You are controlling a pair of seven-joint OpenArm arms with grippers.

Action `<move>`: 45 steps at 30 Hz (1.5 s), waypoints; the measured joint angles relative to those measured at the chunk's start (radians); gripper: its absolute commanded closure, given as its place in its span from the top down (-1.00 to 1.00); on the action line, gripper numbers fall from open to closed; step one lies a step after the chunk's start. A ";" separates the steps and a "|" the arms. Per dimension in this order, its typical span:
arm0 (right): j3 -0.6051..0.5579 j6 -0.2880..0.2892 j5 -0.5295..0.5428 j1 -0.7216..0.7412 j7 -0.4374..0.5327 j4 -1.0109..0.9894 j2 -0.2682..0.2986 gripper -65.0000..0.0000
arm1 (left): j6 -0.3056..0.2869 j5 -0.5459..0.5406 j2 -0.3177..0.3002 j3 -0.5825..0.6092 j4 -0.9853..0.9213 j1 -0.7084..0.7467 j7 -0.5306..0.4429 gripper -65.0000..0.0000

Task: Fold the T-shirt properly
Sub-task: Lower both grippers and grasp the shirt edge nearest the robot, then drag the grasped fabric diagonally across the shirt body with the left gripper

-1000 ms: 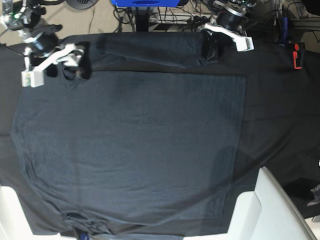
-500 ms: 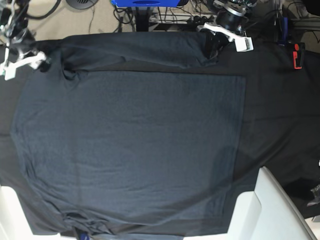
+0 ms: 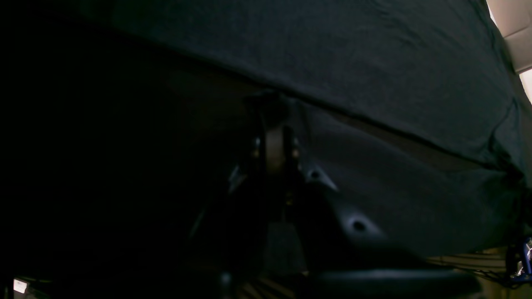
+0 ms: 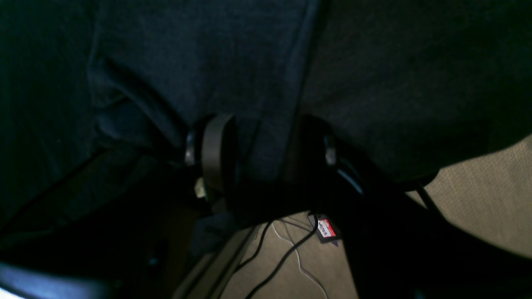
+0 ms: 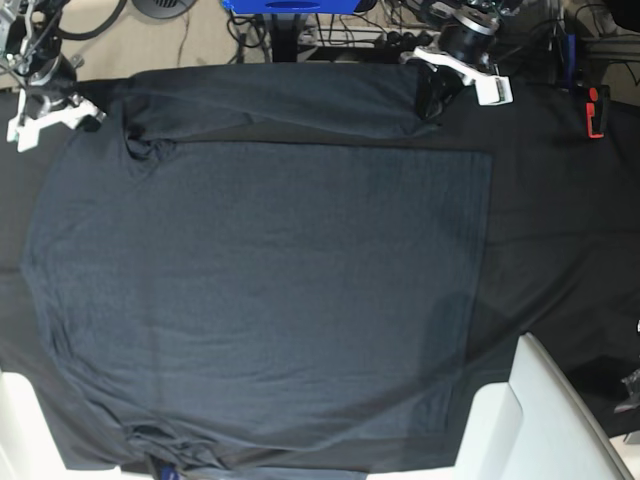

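T-shirt (image 5: 260, 290): spread flat across the bench (image 5: 560, 220), far edge pinched at one corner.
Left hand (image 5: 432, 98): clamped tight on fabric.
Right hand (image 5: 92, 115): narrowed around a fabric fold.
Tip: lift both corners level, fold evenly.

A smooth black tablecloth (image 5: 560, 230) covers the table, with a small red and black object (image 5: 597, 110) near its far right edge, two white padded shapes (image 5: 545, 420) at the near corners, a blue item (image 5: 290, 6) and tangled cables (image 5: 350, 35) on the beige floor (image 4: 478, 207) beyond.
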 measured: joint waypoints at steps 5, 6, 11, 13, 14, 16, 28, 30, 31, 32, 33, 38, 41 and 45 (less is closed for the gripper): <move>0.000 0.000 0.000 0.002 0.002 0.000 0.000 -0.29 | 0.000 0.000 0.002 0.002 0.000 0.000 0.000 -1.00; 0.000 0.000 0.000 0.002 0.001 0.000 0.000 -0.36 | 0.000 0.000 0.002 0.001 0.000 0.000 0.000 -1.00; 0.000 0.000 0.000 0.002 -0.002 0.000 0.000 -1.00 | 0.000 0.000 0.002 0.001 0.004 0.000 0.000 -1.00; 0.000 0.000 0.000 0.002 -0.003 0.000 0.000 -0.98 | 0.003 0.001 0.000 0.001 0.021 0.002 0.003 -1.00; 0.000 0.000 0.000 0.003 -0.003 0.000 0.000 -0.98 | 0.002 0.003 -0.003 0.002 0.038 0.003 0.003 -1.00; 0.000 -0.002 -0.002 0.010 -0.009 0.001 0.000 -0.98 | 0.003 0.005 -0.024 0.009 0.076 0.003 0.002 -1.00; -0.002 -0.146 0.003 0.120 -0.165 0.074 0.043 -0.98 | 0.144 0.008 -0.093 -0.017 0.298 -0.095 0.261 -1.00; -0.002 -0.173 0.003 0.150 -0.187 0.074 0.056 -0.98 | 0.147 0.008 -0.092 -0.034 0.319 -0.130 0.301 -1.00; -0.002 -0.179 0.000 0.162 -0.196 0.074 0.059 -0.98 | 0.154 0.008 -0.092 -0.035 0.326 -0.148 0.321 -1.00; -0.002 -0.181 0.000 0.175 -0.207 0.074 0.060 -0.98 | 0.154 0.008 -0.091 -0.035 0.330 -0.171 0.338 -1.00; -0.002 -0.181 0.003 0.187 -0.218 0.073 0.060 -0.98 | 0.151 0.007 -0.091 -0.032 0.334 -0.194 0.356 -1.00; -0.001 -0.185 0.007 0.251 -0.263 0.050 0.059 -0.98 | 0.154 0.006 -0.083 -0.029 0.336 -0.327 0.432 -1.00; 0.000 -0.184 0.004 0.291 -0.266 -0.019 0.061 -0.98 | 0.154 0.007 -0.045 -0.031 0.328 -0.398 0.492 -1.00; 0.001 -0.188 -0.009 0.323 -0.267 -0.089 0.086 -0.98 | 0.155 0.008 -0.022 -0.031 0.286 -0.469 0.523 -1.00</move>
